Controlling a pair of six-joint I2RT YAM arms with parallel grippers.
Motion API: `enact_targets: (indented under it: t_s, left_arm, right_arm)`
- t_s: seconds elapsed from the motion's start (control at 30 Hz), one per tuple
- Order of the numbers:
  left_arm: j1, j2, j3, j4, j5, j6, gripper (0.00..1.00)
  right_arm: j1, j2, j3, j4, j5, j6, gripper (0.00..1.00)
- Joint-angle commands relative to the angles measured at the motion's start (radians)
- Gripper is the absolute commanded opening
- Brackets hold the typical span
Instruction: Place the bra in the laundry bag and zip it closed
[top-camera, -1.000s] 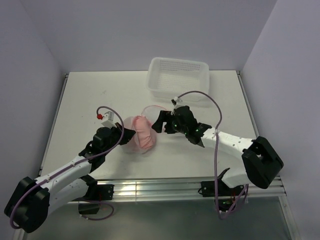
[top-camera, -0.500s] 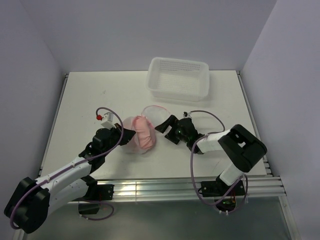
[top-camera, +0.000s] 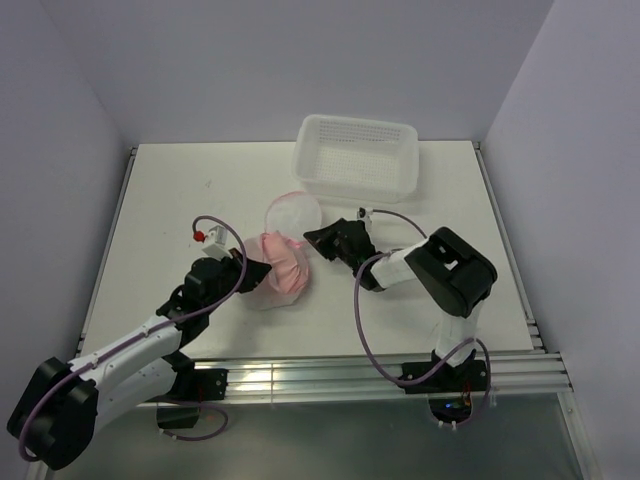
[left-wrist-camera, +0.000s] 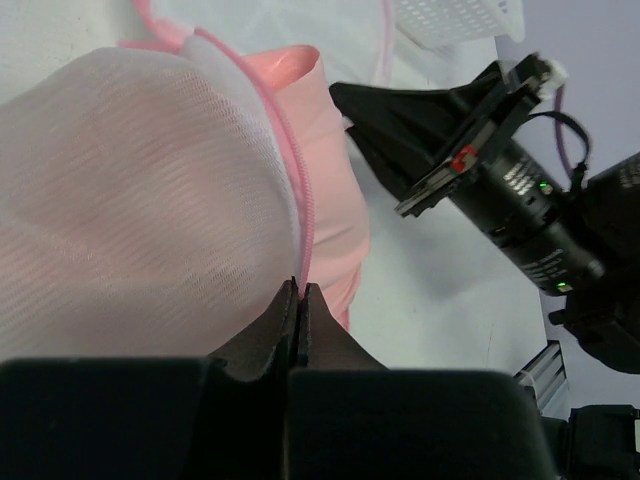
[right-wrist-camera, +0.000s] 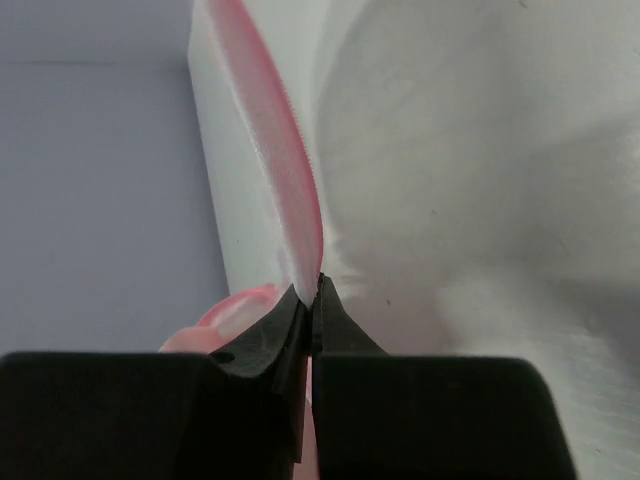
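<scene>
at the middle of the table (top-camera: 180, 190), the bra (top-camera: 286, 268) lies partly inside the laundry bag (top-camera: 292, 212), whose far half stands open. your left fingers (left-wrist-camera: 268, 332) and right fingers (right-wrist-camera: 262, 338) are each clamped on its pink rim (right-wrist-camera: 293, 185). fold the open half over slowly, and tuck loose fabric in first.

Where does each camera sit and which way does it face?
Top external: above, behind the bases, facing down at the table; both arms show.
Left wrist: past the left gripper, shut on the laundry bag, toward the right gripper.
Right wrist: along its shut fingers at the bag's pink rim.
Shared: both wrists see that rim.
</scene>
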Motion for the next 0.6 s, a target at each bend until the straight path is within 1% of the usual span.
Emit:
enact_targets:
  t_s: [0.0, 0.03, 0.07, 0.1, 0.13, 0.17, 0.2, 0.27, 0.3, 0.33, 0.4, 0.43, 0.47, 0.5, 0.53, 0.57]
  left_arm:
    - [0.002, -0.034, 0.026, -0.018, 0.003, 0.023, 0.0]
    - [0.0, -0.037, 0.027, -0.024, 0.003, 0.024, 0.0]
    - [0.002, -0.047, 0.03, -0.034, 0.003, 0.026, 0.0]
    - [0.0, -0.054, 0.03, -0.037, 0.003, 0.026, 0.0]
    - [0.0, -0.061, 0.035, -0.044, 0.003, 0.026, 0.0]
    - [0.0, -0.07, 0.038, -0.053, 0.003, 0.023, 0.0]
    - [0.0, -0.095, 0.04, -0.07, 0.003, 0.021, 0.0]
    - [0.002, -0.135, 0.055, -0.09, 0.003, 0.018, 0.0]
    - [0.0, -0.149, 0.069, -0.112, 0.003, 0.017, 0.0]
    - [-0.001, -0.159, 0.075, -0.122, 0.003, 0.014, 0.0]
    - [0.0, -0.179, 0.09, -0.139, -0.029, 0.0, 0.0]
    - [-0.001, -0.181, 0.09, -0.133, -0.027, -0.005, 0.0]
    - [-0.004, -0.181, 0.086, -0.122, -0.023, -0.02, 0.0]
    - [-0.007, -0.178, 0.072, -0.108, -0.014, -0.031, 0.0]
    - [-0.012, -0.173, 0.064, -0.079, -0.011, -0.039, 0.0]
    - [-0.039, -0.17, 0.057, -0.068, -0.011, -0.055, 0.0]
  right_arm:
    - [0.024, -0.127, 0.052, 0.045, 0.082, -0.144, 0.0]
    - [0.053, -0.164, 0.056, 0.023, 0.105, -0.246, 0.0]
    - [0.07, -0.199, 0.061, 0.002, 0.119, -0.299, 0.0]
    - [0.086, -0.272, 0.064, -0.044, 0.134, -0.343, 0.0]
    - [0.103, -0.314, 0.063, -0.057, 0.151, -0.436, 0.0]
    - [0.124, -0.349, 0.063, -0.066, 0.183, -0.484, 0.0]
    - [0.127, -0.42, 0.067, -0.104, 0.189, -0.521, 0.0]
    - [0.12, -0.478, 0.124, -0.159, 0.173, -0.635, 0.0]
    - [0.123, -0.526, 0.168, -0.219, 0.171, -0.712, 0.0]
    - [0.123, -0.544, 0.182, -0.23, 0.165, -0.739, 0.0]
    - [0.121, -0.561, 0.225, -0.238, 0.131, -0.813, 0.0]
    - [0.118, -0.545, 0.26, -0.27, 0.117, -0.828, 0.0]
    - [0.107, -0.514, 0.312, -0.328, 0.09, -0.83, 0.0]
    - [0.086, -0.447, 0.379, -0.427, 0.043, -0.812, 0.0]
    - [0.077, -0.421, 0.388, -0.432, 0.012, -0.805, 0.0]
    - [0.068, -0.388, 0.386, -0.428, -0.017, -0.795, 0.0]
